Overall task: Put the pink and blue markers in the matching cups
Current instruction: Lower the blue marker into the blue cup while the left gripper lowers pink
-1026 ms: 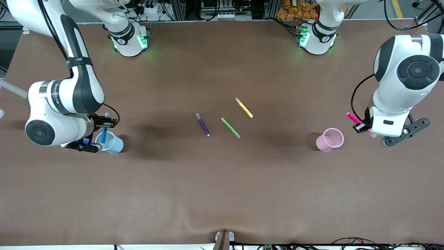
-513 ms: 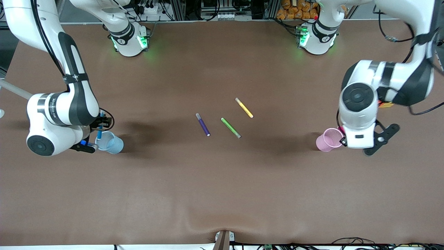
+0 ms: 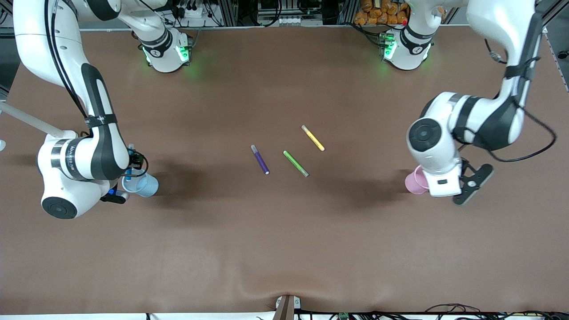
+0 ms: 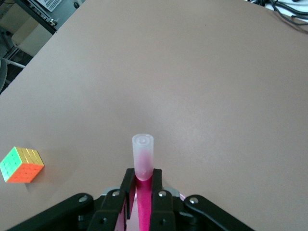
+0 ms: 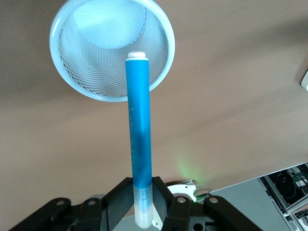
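Note:
My right gripper [image 3: 131, 162] is shut on the blue marker [image 3: 128, 170], which stands nearly upright over the rim of the pale blue cup [image 3: 145, 185]. In the right wrist view the gripper [image 5: 143, 184] grips the marker [image 5: 138, 139] at its greyish end, and the other end points into the mouth of the blue cup [image 5: 91, 50]. My left gripper [image 4: 143, 173] is shut on the pink marker [image 4: 144, 204], pale end outward. In the front view the left wrist covers that gripper's fingers and the right part of the pale pink cup [image 3: 412, 182].
A dark purple marker [image 3: 260, 159], a green marker [image 3: 295, 163] and a yellow marker [image 3: 313, 138] lie at the table's middle. A colour cube [image 4: 21, 164] lies on the table in the left wrist view.
The left arm has swung with the pink marker from beside the pink cup to over it. The right arm has shifted a little, and the blue marker stands more upright at the blue cup.

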### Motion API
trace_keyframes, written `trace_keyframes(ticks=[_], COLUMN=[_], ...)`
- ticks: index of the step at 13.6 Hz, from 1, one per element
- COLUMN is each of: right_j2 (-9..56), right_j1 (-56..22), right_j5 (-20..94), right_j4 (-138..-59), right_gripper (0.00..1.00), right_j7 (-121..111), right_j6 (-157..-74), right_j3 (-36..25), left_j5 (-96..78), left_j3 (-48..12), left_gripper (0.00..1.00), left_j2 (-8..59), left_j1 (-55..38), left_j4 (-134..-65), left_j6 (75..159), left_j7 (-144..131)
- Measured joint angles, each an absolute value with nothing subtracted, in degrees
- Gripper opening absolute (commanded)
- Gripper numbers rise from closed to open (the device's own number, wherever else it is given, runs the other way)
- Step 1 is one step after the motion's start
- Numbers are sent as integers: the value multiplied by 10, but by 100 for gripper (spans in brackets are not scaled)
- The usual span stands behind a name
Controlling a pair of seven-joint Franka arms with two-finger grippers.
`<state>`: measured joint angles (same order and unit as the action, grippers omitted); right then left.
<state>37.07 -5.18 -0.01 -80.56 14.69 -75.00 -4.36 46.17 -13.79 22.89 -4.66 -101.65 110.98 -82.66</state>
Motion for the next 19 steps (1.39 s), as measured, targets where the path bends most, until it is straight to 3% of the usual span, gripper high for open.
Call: trace_keyframes(ticks=[9,10,12,13,19], right_j2=[429,435,444,446,472], right_j1=[-50,-50,-49,-49,-46], right_j5=[1,1,2,3,26], right_j4=[-732,-728,-716,-712,-692], right_gripper=[0,0,0,0,0], right_j7=[115,114,114,113,113], right_j6=[-690,-690,-690,-690,-692], right_j3=[-43,-43,-43,-43,-43], left_j5=[463,463,463,463,464], left_j3=[-138,-138,-138,-138,-136], left_gripper=[0,7,73,100,100], left_j2=[261,265,269,269,266], left_j1=[-55,-56,-56,-56,-53], left_j4=[-1042,-1042,-1042,-1041,-1029], left_j6=[1110,1110,1110,1110,1101], left_j7=[-908,-912,-917,-921,-922])
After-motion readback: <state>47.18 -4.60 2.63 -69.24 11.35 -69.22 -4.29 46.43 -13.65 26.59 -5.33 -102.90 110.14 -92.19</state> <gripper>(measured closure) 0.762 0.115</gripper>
